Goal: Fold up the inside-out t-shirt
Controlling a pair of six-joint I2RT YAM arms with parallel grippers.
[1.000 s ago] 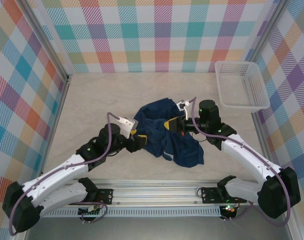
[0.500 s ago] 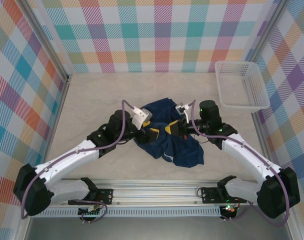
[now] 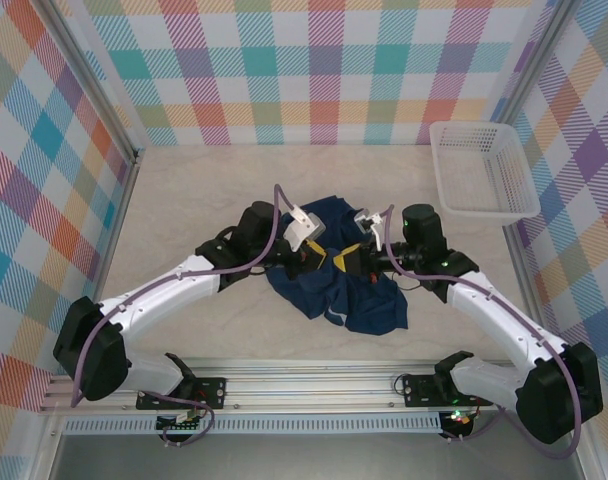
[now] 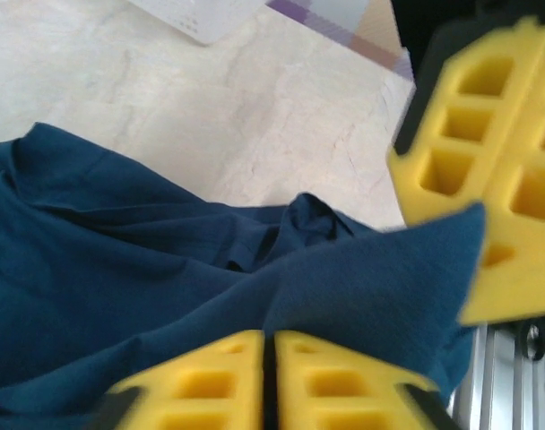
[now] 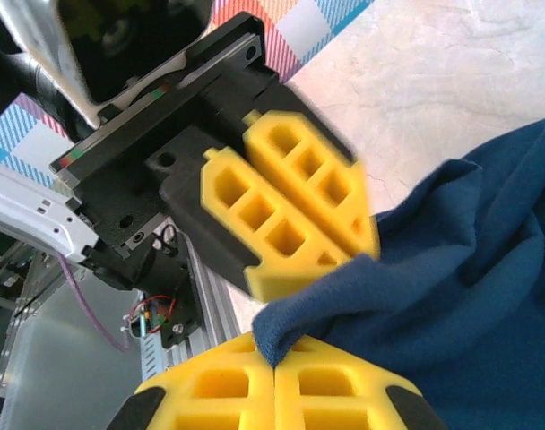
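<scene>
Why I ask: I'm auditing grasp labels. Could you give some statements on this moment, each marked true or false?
1. The right gripper is shut on a fold of the navy t-shirt. True.
2. The left gripper stands wide open. False: it is shut on the cloth beside the right gripper.
3. The t-shirt lies in the white basket. False: it lies on the table, apart from the basket.
4. The t-shirt is crumpled, not folded flat. True.
</scene>
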